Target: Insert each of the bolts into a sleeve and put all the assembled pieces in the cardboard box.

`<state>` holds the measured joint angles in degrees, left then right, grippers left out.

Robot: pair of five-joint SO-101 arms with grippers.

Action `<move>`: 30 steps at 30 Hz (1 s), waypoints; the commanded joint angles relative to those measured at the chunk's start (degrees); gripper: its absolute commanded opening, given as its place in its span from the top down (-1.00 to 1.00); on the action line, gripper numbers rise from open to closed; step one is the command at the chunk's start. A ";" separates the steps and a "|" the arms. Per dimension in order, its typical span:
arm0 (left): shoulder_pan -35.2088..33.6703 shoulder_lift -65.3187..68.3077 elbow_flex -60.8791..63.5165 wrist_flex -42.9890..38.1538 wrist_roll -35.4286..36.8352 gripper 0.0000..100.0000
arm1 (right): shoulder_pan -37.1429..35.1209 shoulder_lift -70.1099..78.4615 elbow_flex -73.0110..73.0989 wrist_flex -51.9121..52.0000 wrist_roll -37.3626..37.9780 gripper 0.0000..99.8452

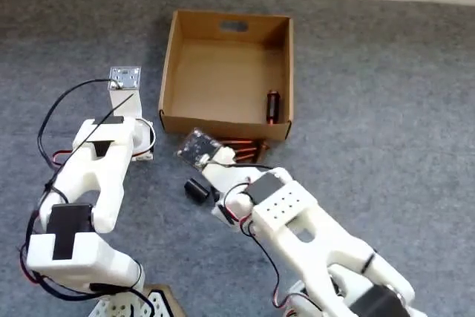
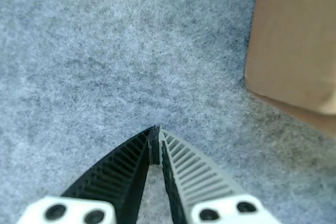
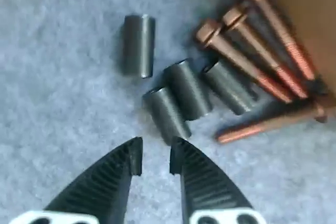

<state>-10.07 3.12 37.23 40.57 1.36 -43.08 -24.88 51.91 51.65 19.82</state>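
Note:
The cardboard box (image 1: 169, 64) stands at the back middle of the grey carpet and holds one bolt in a sleeve (image 1: 272, 106) by its right wall. Several copper bolts (image 3: 247, 61) lie against the box's front wall (image 3: 315, 14), and several dark sleeves (image 3: 186, 88) lie loose beside them. My right gripper (image 3: 156, 156) hovers open just short of the nearest sleeve (image 3: 167, 115), with nothing between its fingers. My left gripper (image 2: 156, 135) is shut on nothing over bare carpet, close to the box's left front corner (image 2: 294, 40).
In the high view the bolts (image 1: 245, 150) lie along the box front, with a sleeve (image 1: 197, 189) beside the right arm (image 1: 297, 220). The left arm (image 1: 96, 176) stands to the left of the box. Open carpet stretches to the right of the box.

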 commanded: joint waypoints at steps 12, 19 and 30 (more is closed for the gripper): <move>0.22 -0.13 -1.89 -0.62 -0.35 0.98 | -0.40 10.68 -1.19 -8.57 1.14 0.82; 0.22 -0.13 -1.89 -0.62 -0.44 0.98 | -0.22 13.05 -4.97 -7.87 1.14 0.82; 0.22 -0.13 -1.89 -0.62 -0.44 0.98 | 0.66 21.05 -10.33 -2.77 1.14 0.61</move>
<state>-10.07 3.12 37.23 40.57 1.36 -43.43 -5.19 42.24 48.31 20.35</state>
